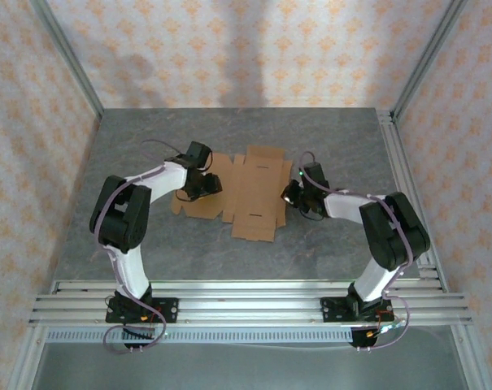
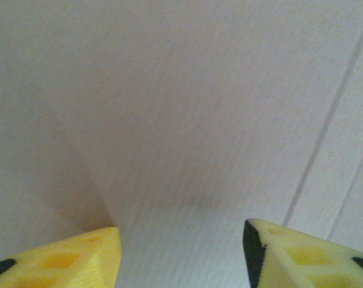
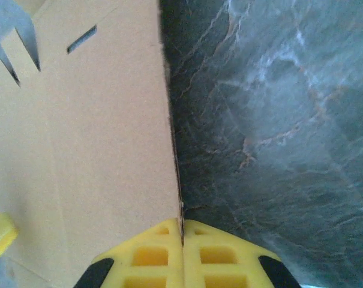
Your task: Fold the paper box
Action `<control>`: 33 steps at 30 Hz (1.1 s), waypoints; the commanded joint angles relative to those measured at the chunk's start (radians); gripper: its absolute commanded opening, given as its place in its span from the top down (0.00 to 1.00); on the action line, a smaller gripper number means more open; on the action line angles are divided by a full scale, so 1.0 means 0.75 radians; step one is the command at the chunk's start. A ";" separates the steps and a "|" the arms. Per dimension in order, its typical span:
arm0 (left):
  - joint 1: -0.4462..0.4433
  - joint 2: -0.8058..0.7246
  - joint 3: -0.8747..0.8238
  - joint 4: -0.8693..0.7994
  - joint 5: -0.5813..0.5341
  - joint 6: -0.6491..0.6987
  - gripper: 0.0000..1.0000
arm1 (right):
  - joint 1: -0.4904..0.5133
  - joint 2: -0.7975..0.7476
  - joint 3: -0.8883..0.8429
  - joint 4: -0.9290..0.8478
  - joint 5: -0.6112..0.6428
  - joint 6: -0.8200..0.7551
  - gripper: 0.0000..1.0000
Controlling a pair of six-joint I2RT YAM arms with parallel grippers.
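Observation:
The paper box [image 1: 254, 191] lies as a flat tan notched sheet in the middle of the table. My left gripper [image 1: 203, 183] hovers over the sheet's left part. In the left wrist view its yellow fingers [image 2: 91, 258] stand apart, the gripper [image 2: 181, 243] open, with pale cardboard [image 2: 181, 108] and its crease lines close below. My right gripper [image 1: 293, 193] is at the sheet's right edge. In the right wrist view the gripper [image 3: 182, 237] is shut, and the edge of the paper box [image 3: 97, 150] runs in between the two pads.
The sheet rests on a dark grey marbled table [image 1: 229, 138] [image 3: 277, 120]. Aluminium rails run along the right side [image 1: 398, 162] and across the front [image 1: 246, 296], where both arm bases are bolted. Patterned walls close in the back and both sides.

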 commanded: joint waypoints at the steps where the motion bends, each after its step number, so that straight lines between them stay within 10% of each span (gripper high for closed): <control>1: -0.019 -0.129 -0.065 0.005 -0.040 -0.055 0.34 | -0.002 0.030 0.197 -0.418 0.174 -0.318 1.00; 12: 0.040 -0.311 -0.039 -0.110 -0.170 -0.011 0.05 | 0.000 0.306 0.834 -1.279 0.527 -0.953 1.00; 33: 0.106 -0.364 -0.101 -0.108 -0.179 -0.020 0.01 | 0.346 0.570 0.911 -1.147 1.539 -0.893 1.00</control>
